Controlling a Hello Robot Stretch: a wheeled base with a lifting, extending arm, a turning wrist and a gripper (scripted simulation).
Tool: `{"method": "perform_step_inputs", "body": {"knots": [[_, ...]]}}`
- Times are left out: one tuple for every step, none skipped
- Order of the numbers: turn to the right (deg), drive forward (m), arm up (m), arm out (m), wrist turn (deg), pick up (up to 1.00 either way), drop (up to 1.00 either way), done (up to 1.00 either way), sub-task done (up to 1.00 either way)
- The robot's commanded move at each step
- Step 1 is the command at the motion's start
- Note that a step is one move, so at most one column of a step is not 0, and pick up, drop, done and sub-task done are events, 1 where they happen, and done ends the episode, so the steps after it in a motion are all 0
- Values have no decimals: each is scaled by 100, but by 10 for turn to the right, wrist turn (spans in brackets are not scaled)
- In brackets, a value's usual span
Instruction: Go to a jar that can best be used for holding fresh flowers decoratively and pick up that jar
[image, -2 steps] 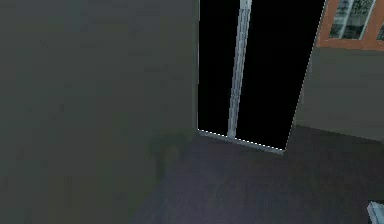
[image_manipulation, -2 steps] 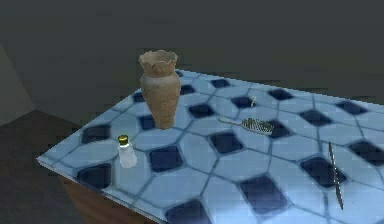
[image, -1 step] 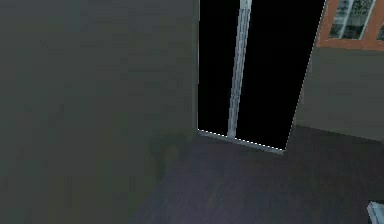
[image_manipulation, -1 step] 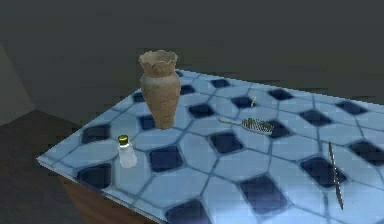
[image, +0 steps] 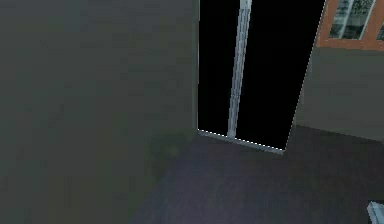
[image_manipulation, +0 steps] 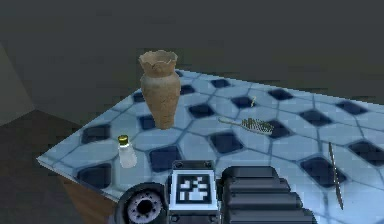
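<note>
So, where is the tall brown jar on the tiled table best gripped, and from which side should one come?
Probably the narrow neck just under the flared rim of the jar: it stands upright, and the wider rim should stop slipping. Come from the arm side view's lower right, over bare table, since the small bottle stands at its lower left.
</note>
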Motion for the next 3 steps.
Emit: {"method": "perform_step_inputs", "body": {"knots": [[0,0,0,32,0,0,0,0,0],[0,0,0,0,450,0,0,0,0],[0,0,0,0,450,0,0,0,0]]}}
